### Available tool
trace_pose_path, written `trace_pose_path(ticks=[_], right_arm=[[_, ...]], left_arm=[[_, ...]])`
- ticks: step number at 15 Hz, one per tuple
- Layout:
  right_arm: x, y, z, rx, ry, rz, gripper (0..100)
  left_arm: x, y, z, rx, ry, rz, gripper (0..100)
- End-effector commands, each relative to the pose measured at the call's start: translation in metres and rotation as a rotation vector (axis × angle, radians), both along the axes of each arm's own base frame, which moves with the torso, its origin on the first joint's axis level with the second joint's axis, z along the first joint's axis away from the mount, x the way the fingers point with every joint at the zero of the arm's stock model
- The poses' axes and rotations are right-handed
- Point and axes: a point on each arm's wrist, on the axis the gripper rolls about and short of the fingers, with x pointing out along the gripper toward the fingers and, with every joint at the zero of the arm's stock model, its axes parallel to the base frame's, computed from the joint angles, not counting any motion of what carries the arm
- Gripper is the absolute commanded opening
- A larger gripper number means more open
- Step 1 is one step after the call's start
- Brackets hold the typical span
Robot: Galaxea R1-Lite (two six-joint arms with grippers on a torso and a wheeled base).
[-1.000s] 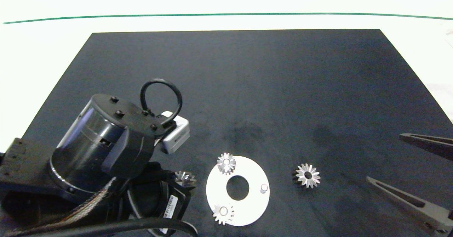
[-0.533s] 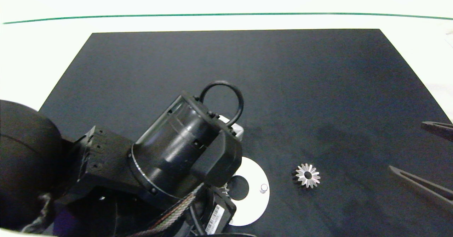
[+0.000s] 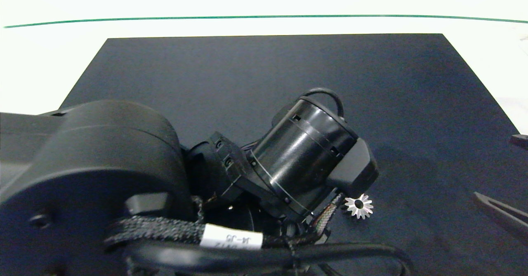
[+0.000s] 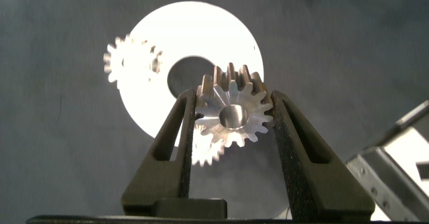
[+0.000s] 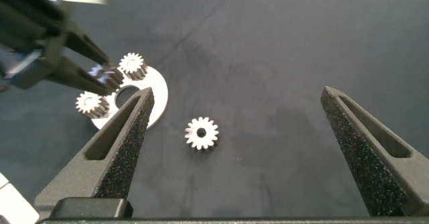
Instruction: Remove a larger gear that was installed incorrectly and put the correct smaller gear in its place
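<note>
Replacement is the step in hand, by the look of it: the removal half seems done and the fitting half is under way.

Left claw [image 4: 231, 117] is clamped on the smaller gear [image 4: 232, 114], one finger on each flank, bore facing the wrist camera. It hangs over the white disc [image 4: 221, 29], well above it. Two pale gears show on that disc: one [image 4: 131, 58] near its rim, another [image 4: 204, 150] partly hidden behind the held gear. From overhead, the left arm [image 3: 305, 156] covers the disc entirely.

The peg meant to receive the gear cannot be made out in any current view, so its position relative to the held gear cannot be told.

Next move, as judged: bring the bore over the vacant peg, hold the gear level, lower it, and turn slightly if teeth clash with the neighbours. Release only once seated.

The larger gear [image 3: 359, 206] lies flat on the dark mat [image 3: 264, 69], well off the disc, just beside the left wrist.

Right claw [image 5: 234, 123] is spread wide and empty, held back at the right edge of the tabletop, looking toward the larger gear.
</note>
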Motion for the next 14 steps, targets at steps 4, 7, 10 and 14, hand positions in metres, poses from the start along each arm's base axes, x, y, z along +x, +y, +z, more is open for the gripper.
trace_pose_path(ticks=[4,7,10,14], right_arm=[[-0.01,-0.008,0.005,0.002,-0.064,-0.004,100],[-0.016,-0.014,0.01,-0.006,-0.113,-0.01,100],[-0.016,-0.013,0.011,-0.006,-0.113,-0.01,100],[-0.016,-0.014,0.011,-0.005,-0.114,-0.01,100]], left_arm=[[0.01,-0.019,-0.004,0.016,0.008,0.003,19],[0.006,-0.026,-0.007,0.035,0.015,-0.016,19],[0.007,-0.035,-0.013,0.046,0.017,-0.025,19],[0.012,-0.042,-0.026,0.102,0.019,-0.046,19]])
